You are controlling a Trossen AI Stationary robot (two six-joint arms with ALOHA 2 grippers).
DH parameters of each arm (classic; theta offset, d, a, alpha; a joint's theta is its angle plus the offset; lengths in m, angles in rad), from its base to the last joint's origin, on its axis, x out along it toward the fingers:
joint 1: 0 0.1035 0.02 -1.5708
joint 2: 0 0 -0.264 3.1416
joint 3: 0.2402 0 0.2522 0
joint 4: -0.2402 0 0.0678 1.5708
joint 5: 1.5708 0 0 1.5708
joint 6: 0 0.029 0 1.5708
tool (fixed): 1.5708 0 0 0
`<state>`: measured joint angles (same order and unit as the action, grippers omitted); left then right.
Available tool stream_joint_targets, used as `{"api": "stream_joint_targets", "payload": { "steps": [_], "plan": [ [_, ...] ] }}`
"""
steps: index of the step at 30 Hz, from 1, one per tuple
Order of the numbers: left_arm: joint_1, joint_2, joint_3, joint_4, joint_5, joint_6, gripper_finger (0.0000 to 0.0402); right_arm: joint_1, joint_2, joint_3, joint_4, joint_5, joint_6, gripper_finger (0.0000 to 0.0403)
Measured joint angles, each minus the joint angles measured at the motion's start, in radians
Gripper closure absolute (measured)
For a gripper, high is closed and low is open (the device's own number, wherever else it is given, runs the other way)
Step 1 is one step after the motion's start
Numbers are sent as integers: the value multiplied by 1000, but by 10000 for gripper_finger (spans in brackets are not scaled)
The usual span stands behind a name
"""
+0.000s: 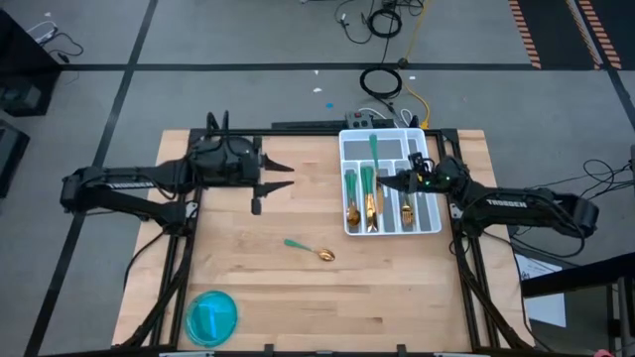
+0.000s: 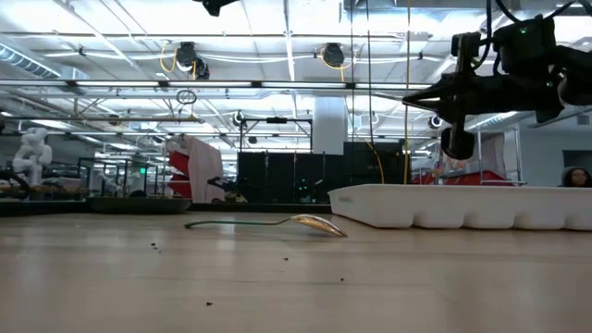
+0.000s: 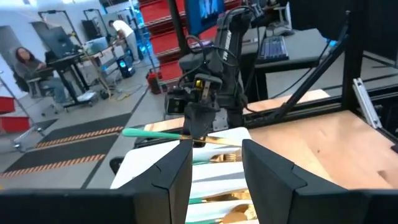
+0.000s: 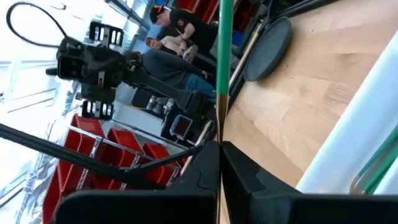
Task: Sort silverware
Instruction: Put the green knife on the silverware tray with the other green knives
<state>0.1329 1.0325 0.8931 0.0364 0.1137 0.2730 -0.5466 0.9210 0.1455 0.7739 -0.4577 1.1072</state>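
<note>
A white compartment tray (image 1: 437,224) at the far right holds several gold-headed, teal-handled pieces of silverware (image 1: 351,194). My right gripper (image 1: 389,181) hovers over the tray, shut on one more piece (image 1: 373,149); I cannot tell its kind. A spoon (image 1: 310,249) lies flat on the wood at mid-table, also seen in the low view (image 2: 277,222). My left gripper (image 1: 281,177) hangs above the table's left half, open and empty, its fingers (image 3: 168,180) pointing toward the tray. My right gripper pinches the piece between its two fingers about where the teal handle meets the gold shank (image 3: 190,137). The fingers come level from the table's right side and lie across the piece. It is held level and clear above the tray, with its handle (image 4: 221,74) toward the far edge.
A blue round bowl (image 1: 212,315) stands near the front left corner. Bare wood lies between the two arms around the spoon. The tray's wall (image 2: 462,205) rises on the right in the low view. People sit and stand in the room beyond the table.
</note>
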Motion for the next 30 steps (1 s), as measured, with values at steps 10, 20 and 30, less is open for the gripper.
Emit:
{"api": "stream_joint_targets", "payload": {
  "steps": [10,20,30],
  "plan": [
    [-66,-1,-35,7,-91,-7,256,-52,67,0,-1,-48,25,403],
    [-115,-1,-36,3,-131,-7,256,-52,184,0,-14,-39,89,403],
    [-134,-1,-36,-1,-149,-10,256,-41,218,1,-67,44,83,403]
  ]
}}
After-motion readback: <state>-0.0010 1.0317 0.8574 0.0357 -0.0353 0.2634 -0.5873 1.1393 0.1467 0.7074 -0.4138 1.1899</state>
